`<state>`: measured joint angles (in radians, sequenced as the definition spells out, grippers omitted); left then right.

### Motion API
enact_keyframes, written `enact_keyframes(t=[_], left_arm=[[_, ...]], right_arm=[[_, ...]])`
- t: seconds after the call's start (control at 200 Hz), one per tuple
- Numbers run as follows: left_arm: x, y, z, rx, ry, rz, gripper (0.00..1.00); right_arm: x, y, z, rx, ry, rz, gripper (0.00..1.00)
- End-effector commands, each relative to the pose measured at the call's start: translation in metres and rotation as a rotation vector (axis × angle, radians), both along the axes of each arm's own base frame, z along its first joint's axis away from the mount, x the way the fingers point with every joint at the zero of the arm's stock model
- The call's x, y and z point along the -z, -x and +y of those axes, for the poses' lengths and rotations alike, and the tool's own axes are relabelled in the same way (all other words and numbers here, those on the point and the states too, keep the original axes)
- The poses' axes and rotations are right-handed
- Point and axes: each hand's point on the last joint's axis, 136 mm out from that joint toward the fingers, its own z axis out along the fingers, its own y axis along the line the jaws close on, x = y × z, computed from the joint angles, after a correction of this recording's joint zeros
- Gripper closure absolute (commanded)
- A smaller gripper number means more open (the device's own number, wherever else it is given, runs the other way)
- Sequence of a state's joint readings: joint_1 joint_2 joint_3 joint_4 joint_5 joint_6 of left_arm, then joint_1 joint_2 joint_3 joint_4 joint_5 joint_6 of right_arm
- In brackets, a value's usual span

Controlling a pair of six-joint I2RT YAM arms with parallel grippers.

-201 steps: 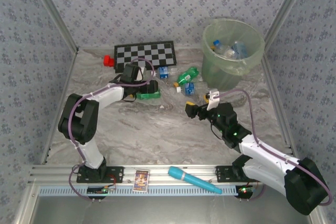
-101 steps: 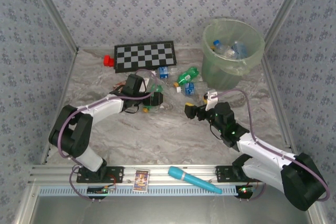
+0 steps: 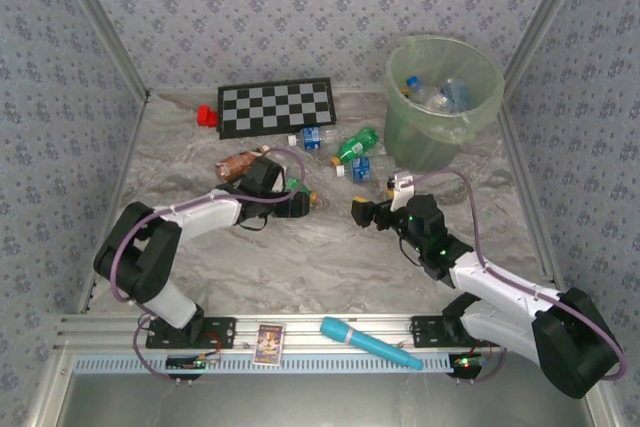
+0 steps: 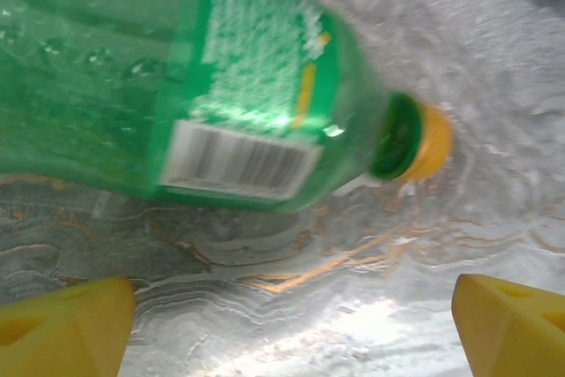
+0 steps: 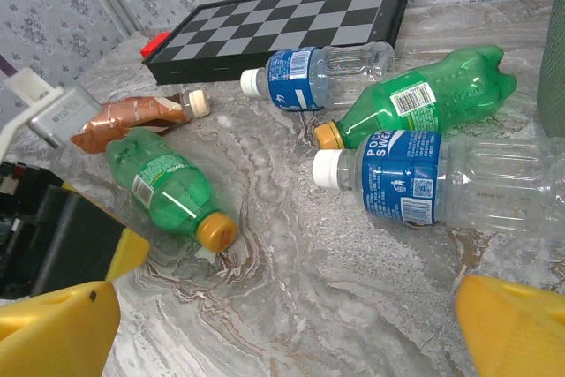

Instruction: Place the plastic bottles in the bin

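I am looking at the bin (image 3: 425, 142), which is standing at the far right of the table (image 3: 330, 267). It is a round, translucent pale green bucket with a thin plastic liner folding over its rim. Inside it a few binned bottles (image 3: 432, 93), clear with blue labels, are lying in a heap. The other bottles are lying on the table to the left of the bin, in front of the chessboard (image 5: 282, 19).

The left gripper (image 4: 287, 333) is standing wide open and holding nothing. Its yellow fingertips are framing bare table, and a green bottle (image 4: 203, 86) is lying on its side just beyond them, with its orange cap (image 4: 428, 143) pointing right and its barcode facing up. Its plastic is looking glossy and dimpled.

The right gripper (image 5: 282, 342) is also gaping open and empty, raised above the table. Through its camera I am seeing a crumpled brown bottle (image 5: 132, 116) with a cream cap and a second green bottle (image 5: 424, 99) with a lobed base. A far clear bottle (image 5: 318, 68) is lying beside the chessboard, and a near clear bottle (image 5: 441, 178) just beside the second green one. Both are ribbed, blue-labelled and white-capped. The table is showing smooth grey marbling with rust-coloured veins.
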<state>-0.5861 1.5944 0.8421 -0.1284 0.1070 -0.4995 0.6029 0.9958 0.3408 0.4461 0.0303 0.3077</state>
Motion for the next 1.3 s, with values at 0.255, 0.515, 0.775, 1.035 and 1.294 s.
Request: enact_keyframes(t=[0.255,0.515,0.775,1.035,1.294], left_arm=[[-0.003,-0.030,0.001,-0.163,-0.065,-0.013,0.03],[-0.010,-0.052,0.018,-0.232,-0.099,-0.024,0.02],[-0.013,-0.072,0.020,-0.223,-0.120,-0.025,0.01],[-0.009,-0.060,0.008,-0.154,-0.137,0.002,0.03],[-0.005,-0.025,0.004,-0.118,-0.180,-0.005,0.08]], right_arm=[[-0.016,-0.004,0.002,0.011,-0.037,-0.030,0.01],[-0.018,-0.003,0.001,0.011,-0.040,-0.033,0.01],[-0.017,-0.003,0.002,0.008,-0.039,-0.032,0.00],[-0.018,-0.003,0.001,0.011,-0.037,-0.033,0.00],[-0.017,-0.003,0.002,0.010,-0.044,-0.026,0.01]])
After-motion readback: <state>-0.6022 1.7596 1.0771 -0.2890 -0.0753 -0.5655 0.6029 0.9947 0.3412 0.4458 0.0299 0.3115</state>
